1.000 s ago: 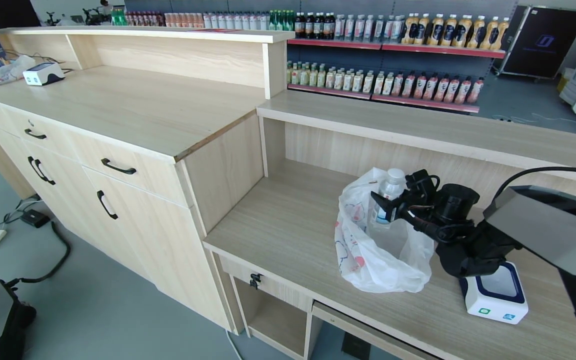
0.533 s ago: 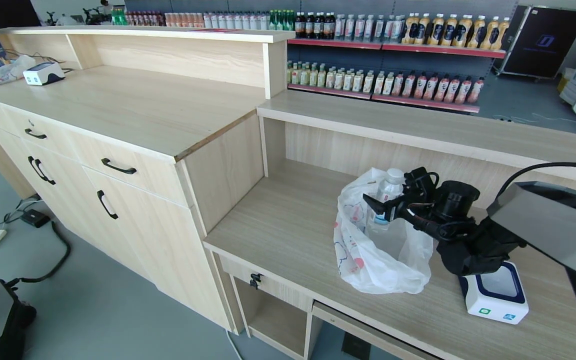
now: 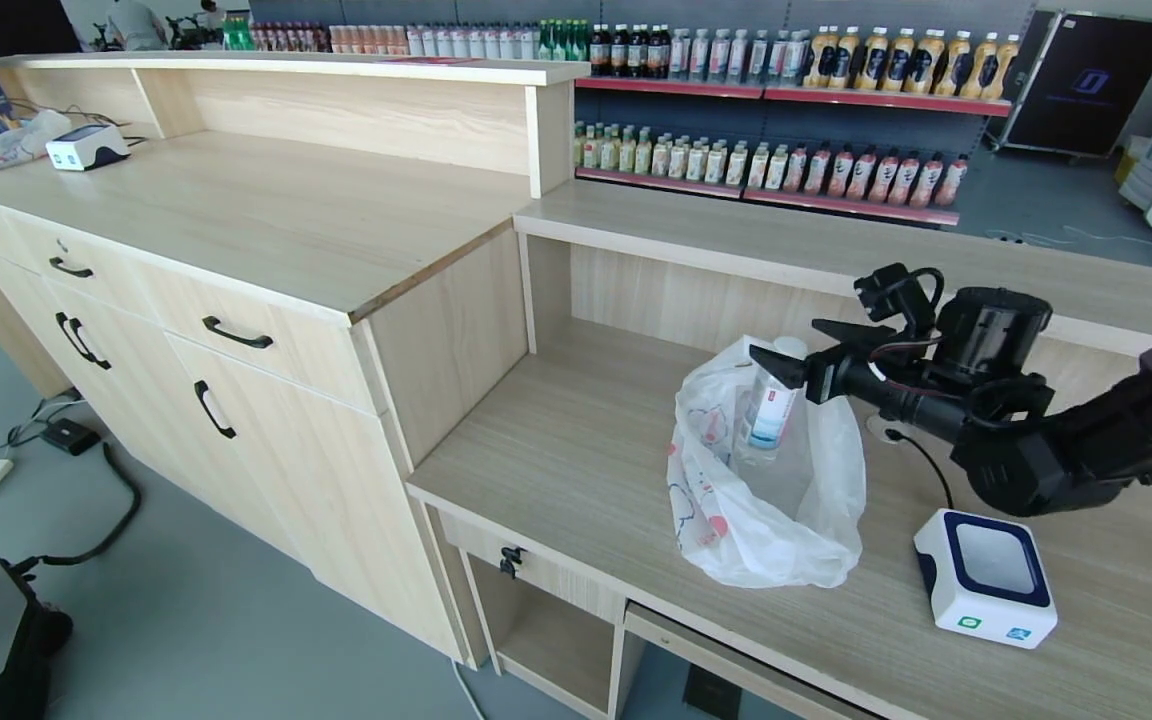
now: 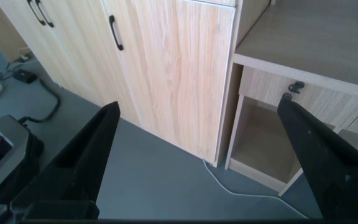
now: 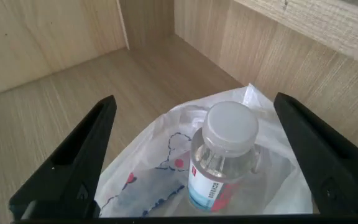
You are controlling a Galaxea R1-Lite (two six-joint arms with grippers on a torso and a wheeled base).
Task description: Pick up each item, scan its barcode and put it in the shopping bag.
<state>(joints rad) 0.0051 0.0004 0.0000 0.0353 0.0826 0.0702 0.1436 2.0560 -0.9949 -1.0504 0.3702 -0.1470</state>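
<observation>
head view: right gripper [image 3: 789, 345] has its jaws apart with nothing between them. It sits at cap height on the far side of the shopping bag [image 3: 736, 530]. The water bottle [image 3: 769, 410] is inside the bag, upright but leaning a little, with its cap [image 3: 789, 347] above the bag rim. The bag is on the lower counter [image 3: 556, 440]. The scanner [image 3: 986, 575] is near the bag on the robot's right, not touching it, and a thin cable [image 3: 926, 462] lies between the two

left wrist view: left gripper [image 4: 197, 106] is spread wide and empty. It is held high over the floor [image 4: 166, 180] in front of the cabinet doors [image 4: 166, 68], well apart from the bag

right wrist view: both fingers of the right gripper [image 5: 194, 102] flank the bottle [image 5: 219, 168] without touching it. The cap [image 5: 230, 126] is just beyond the tips. The bag film [image 5: 154, 180] sits loose and crumpled around the bottle

my read: this bottle looks bagged and let go

risks from here:
- the bottle is only propped by thin film, so a finger brushing the cap on the way out likely tips it, possibly out over the rim
- the lower finger is close to the bag edge, and a low or sideways exit could snag the film and drag the bag
- the arm passes over the scanner side, so a low swing could catch the cable or nudge the scanner
- a straight lift before any lateral move looks safest
</observation>
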